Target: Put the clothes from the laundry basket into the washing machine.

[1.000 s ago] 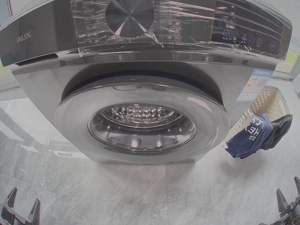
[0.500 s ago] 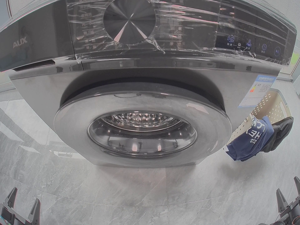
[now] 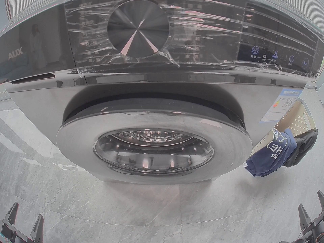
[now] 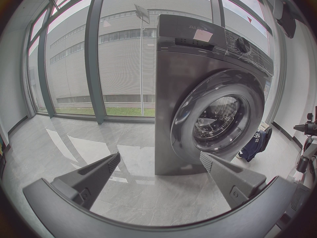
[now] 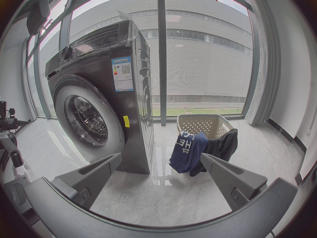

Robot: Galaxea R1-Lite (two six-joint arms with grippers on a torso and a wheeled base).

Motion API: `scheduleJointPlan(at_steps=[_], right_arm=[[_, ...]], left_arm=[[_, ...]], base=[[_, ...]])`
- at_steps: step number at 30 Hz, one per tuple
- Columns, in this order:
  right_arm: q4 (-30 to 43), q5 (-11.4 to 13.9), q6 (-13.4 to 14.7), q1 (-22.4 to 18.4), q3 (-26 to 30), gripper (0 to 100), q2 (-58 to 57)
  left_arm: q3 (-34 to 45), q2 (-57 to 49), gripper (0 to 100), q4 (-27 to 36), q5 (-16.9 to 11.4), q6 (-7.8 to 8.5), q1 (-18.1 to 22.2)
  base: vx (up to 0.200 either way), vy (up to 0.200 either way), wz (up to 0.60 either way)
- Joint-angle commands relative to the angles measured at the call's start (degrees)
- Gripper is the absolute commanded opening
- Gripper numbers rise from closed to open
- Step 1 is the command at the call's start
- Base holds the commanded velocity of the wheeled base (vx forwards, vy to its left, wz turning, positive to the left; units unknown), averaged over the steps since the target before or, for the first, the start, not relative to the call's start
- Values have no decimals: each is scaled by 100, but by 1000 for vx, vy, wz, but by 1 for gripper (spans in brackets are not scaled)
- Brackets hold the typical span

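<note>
Faces the washing machine (image 3: 162, 85) at frame centre, with its round door (image 3: 153, 145) shut. Finds the laundry basket (image 3: 298, 116) at the right edge, with a navy T-shirt (image 3: 273, 151) and a black garment (image 3: 303, 144) draped over its rim. Holds nothing in the left gripper (image 3: 27, 210), lower left, or the right gripper (image 3: 310, 199), lower right, with jaws spread wide. Likely calls for opening the door first: swing it fully clear, then pinch the T-shirt's bunched cloth, not the rim.

Clothes (image 5: 189, 153) over basket (image 5: 202, 124) rim beside washer (image 5: 99, 70)
</note>
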Motion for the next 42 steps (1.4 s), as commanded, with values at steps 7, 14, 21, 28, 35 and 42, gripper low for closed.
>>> scheduleJointPlan(at_steps=[7, 14, 21, 28, 35, 42], right_arm=[[-488, 239, 853, 104, -1059, 100, 2002], [-2184, 433, 915, 1264, -760, 100, 5043], [-3889, -561, 968, 2706, -997, 100, 6906], [-4135, -675, 1047, 2925, -1472, 100, 7469], [-4126, -648, 1003, 3242, -2043, 100, 7908], [-4179, -613, 994, 3382, -2404, 100, 8365]], left_arm=[[75, -57, 100, 2, 2, -1, -2], [75, -57, 100, 2, 2, -1, -2], [75, -57, 100, 2, 2, -1, -2], [75, -57, 100, 2, 2, -1, -2], [75, -57, 100, 2, 2, -1, -2], [75, -57, 100, 2, 2, -1, -2]], base=[[0, 0, 0], [0, 0, 0], [0, 0, 0], [0, 0, 0], [0, 0, 0], [0, 0, 0]])
